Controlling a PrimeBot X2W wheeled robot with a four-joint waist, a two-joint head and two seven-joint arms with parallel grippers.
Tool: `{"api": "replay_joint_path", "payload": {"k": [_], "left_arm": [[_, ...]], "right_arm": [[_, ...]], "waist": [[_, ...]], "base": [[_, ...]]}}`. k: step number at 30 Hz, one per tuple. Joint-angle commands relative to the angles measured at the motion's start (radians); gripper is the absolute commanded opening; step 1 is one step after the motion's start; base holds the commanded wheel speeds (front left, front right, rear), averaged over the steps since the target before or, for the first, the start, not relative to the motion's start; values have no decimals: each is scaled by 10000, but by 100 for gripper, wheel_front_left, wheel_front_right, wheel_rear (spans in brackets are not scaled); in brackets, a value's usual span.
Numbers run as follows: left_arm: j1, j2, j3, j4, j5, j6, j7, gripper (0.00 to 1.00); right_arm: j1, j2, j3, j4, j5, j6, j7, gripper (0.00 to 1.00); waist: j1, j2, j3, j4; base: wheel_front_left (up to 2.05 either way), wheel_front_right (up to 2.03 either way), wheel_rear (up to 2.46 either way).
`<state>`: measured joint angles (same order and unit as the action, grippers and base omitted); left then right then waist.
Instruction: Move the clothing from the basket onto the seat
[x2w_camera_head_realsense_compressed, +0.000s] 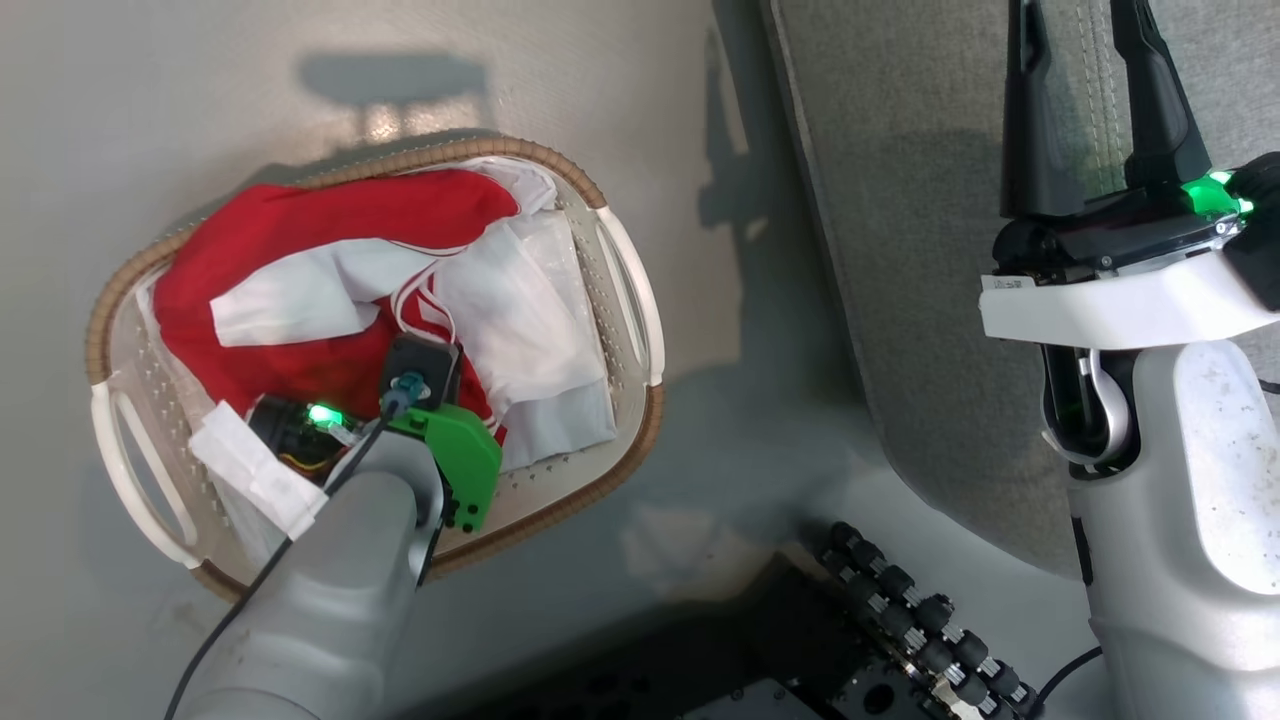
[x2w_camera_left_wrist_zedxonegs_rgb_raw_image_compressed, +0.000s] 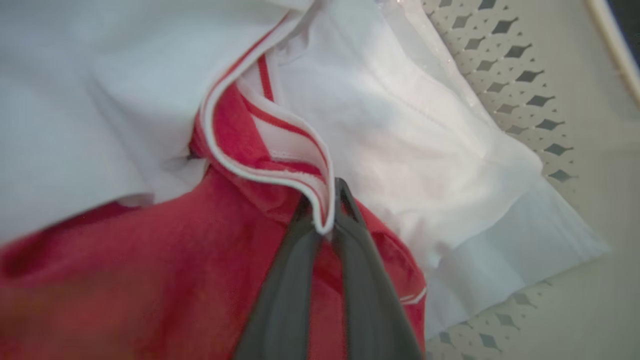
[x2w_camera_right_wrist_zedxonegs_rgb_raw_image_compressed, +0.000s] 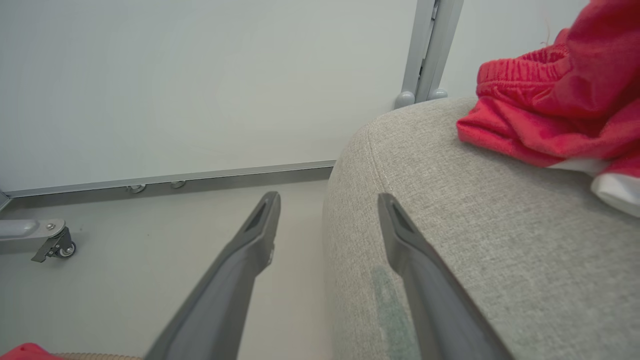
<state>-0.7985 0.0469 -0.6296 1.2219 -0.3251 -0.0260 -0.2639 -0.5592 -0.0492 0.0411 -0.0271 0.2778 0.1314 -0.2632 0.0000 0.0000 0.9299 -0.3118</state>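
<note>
Red jersey (x2w_camera_left_wrist_zedxonegs_rgb_raw_image_compressed: 150, 275) hem pinched by left gripper (x2w_camera_left_wrist_zedxonegs_rgb_raw_image_compressed: 324, 197); right gripper (x2w_camera_right_wrist_zedxonegs_rgb_raw_image_compressed: 328, 200) spread, empty; shorts (x2w_camera_right_wrist_zedxonegs_rgb_raw_image_compressed: 550, 115) cut off.

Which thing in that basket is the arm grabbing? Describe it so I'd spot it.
Left of the grey fabric seat cushion stands an oval white plastic basket with a brown woven rim. Inside lies a red sports jersey with white panels, its striped edge pinched by the left gripper; the cloth beside it is plain white.
</note>
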Motion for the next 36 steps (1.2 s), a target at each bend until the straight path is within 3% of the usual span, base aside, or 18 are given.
{"api": "replay_joint_path", "payload": {"k": [1,16,28,36], "left_arm": [[248,65,-34,-99,-96,-34,-8,0],[2269,325,239,-2558,112,-375,-10,0],[3672,909,761,-5226,790,-567,-10,0],[3419,1675,583,-6380,1645,-774,-8,0]], "right_arm": [[97,-24,-46,113,-88,-14,-23,100],[1146,-31,-179,1003,-745,-14,-23,100],[2805,-32,-470,1618,-1502,-14,-23,100],[3861,-31,-394,1886,-1679,-14,-23,100]], "waist": [[0,0,-274,143],[0,0,-3188,1092],[0,0,-6340,1985],[0,0,-8161,2308]], "base": [[0,0,0],[0,0,0],[0,0,0],[0,0,0]]}}
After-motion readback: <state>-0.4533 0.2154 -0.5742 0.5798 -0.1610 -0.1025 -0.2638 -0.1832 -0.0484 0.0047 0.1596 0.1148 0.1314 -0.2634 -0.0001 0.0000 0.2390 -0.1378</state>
